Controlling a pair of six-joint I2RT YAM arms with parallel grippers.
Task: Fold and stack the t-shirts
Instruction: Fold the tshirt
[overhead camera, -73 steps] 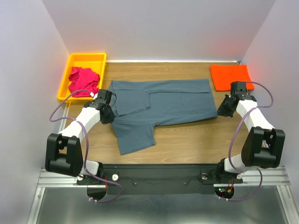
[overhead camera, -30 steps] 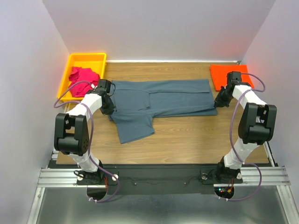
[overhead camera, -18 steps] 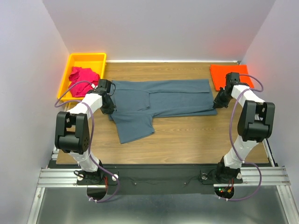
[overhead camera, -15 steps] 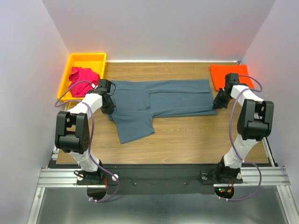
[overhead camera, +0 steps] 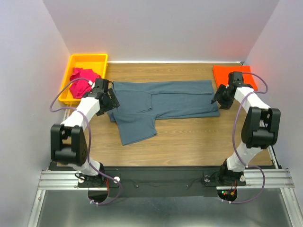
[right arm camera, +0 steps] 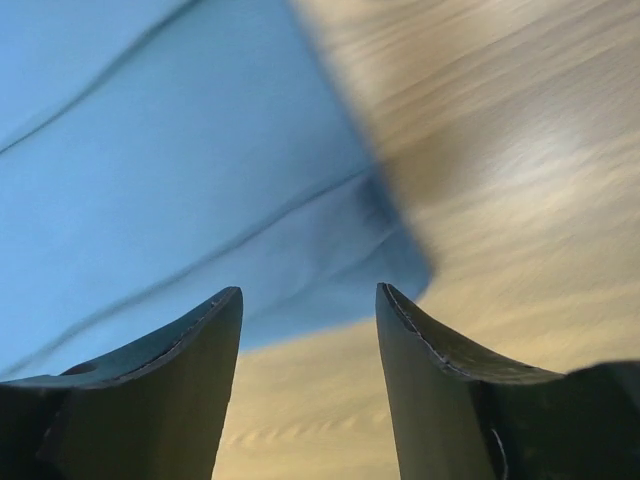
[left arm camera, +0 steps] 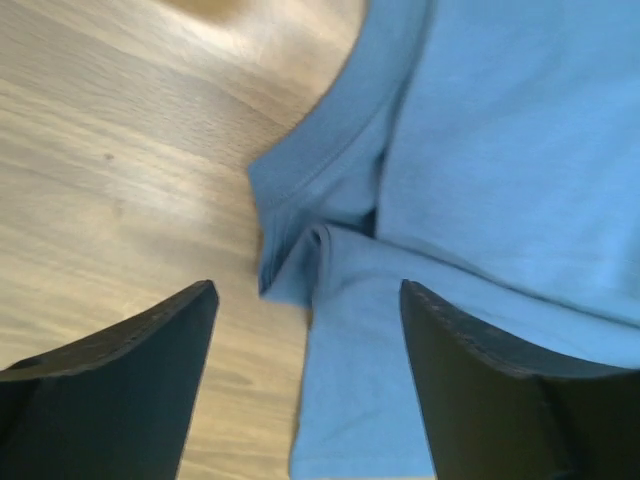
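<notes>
We find the left gripper (left arm camera: 307, 292) released, jaws apart above the grey-blue t-shirt (overhead camera: 165, 101) (a folded edge); the right gripper (right arm camera: 310, 290) likewise parted, empty, over its hem corner

Slate grey-blue t-shirt (overhead camera: 163, 101) lengthwise-folded flat mid-tabletop, one sleeve (overhead camera: 136, 129) splayed near side. Orange t-shirt (overhead camera: 234, 75) folded, far right. Magenta-pink t-shirt (overhead camera: 83, 78) crumpled, far left.

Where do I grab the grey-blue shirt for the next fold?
I'd pinch the grey-blue shirt from above at the near corners of its splayed sleeve: the left corner with the left end effector, the right corner with the right end effector. Both lie flat at the edge.
</notes>
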